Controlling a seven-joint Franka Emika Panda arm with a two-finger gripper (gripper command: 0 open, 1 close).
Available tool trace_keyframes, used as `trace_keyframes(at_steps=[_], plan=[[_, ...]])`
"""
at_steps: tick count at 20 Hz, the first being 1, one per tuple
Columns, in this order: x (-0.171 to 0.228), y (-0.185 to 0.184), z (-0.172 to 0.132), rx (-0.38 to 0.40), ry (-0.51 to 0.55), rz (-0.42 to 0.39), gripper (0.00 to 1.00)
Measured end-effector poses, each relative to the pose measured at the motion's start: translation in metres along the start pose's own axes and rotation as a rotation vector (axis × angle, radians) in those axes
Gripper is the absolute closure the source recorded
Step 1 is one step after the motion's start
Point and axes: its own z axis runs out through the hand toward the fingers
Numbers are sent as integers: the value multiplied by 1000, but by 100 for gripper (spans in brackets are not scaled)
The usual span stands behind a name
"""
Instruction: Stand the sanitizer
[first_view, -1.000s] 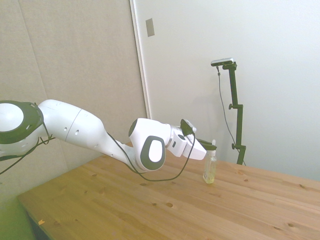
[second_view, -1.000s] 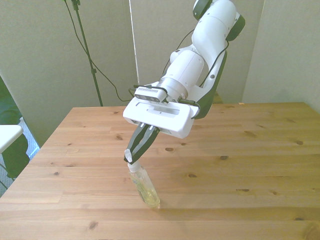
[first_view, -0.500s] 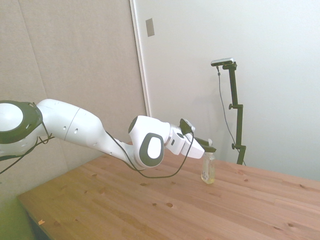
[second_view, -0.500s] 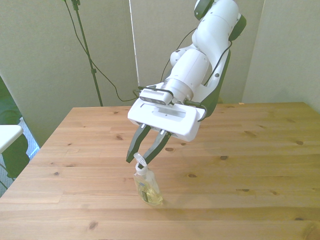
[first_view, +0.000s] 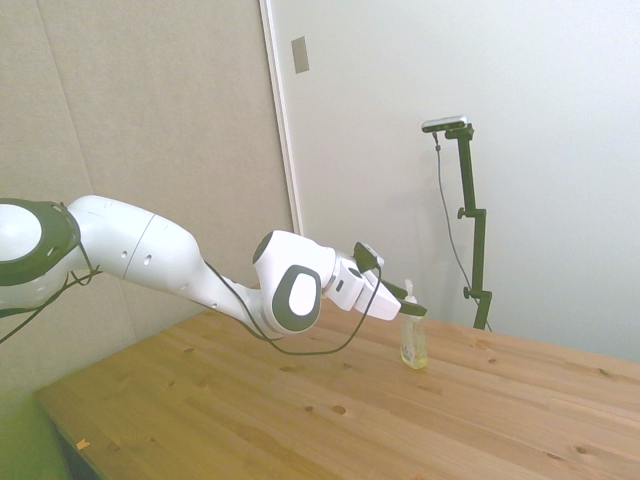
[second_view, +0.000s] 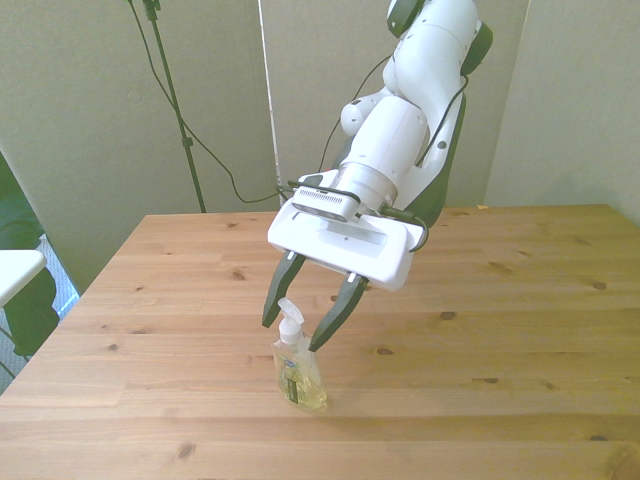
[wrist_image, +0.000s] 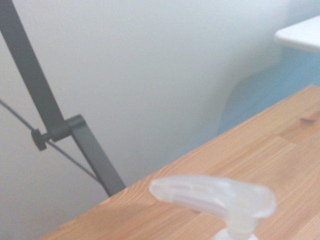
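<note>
Side view: I've got the sanitizer (first_view: 413, 340) standing upright on the wooden table (first_view: 330, 410), toward the far edge, base flat on the wood. It's a small clear bottle with pale yellow-green liquid filling most of the body. The gripper (first_view: 411, 303) sits right at the pump top; from this angle I can't separate the fingers. Front view: the gripper (second_view: 296, 318) is spread wide, the two dark fingers (second_view: 272, 299) splayed either side of the white pump head, neither one touching it as far as I can see. The sanitizer (second_view: 299, 372) is upright on the table (second_view: 520, 340) near the front edge, toward the front view's left of centre, white label with bluish print facing the camera, yellow-green liquid showing round and below the label. Nozzle points toward the front camera, slightly to the front view's right. Wrist view: only the white pump head (wrist_image: 215, 197) is in frame, close and blurred, with the table (wrist_image: 280, 145) behind it and a pale wall beyond. Bottle body is out of frame here.
</note>
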Motion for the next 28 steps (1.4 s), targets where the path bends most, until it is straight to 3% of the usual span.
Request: trace_keyframes(at_steps=[6,12,20,28], plan=[[48,-20,-32,-194,-233,-65,0],[69,-10,-30,-353,-430,-207,0],[76,21,-57,-389,-590,-434,0],[62,70,-100,-396,-686,-518,0]])
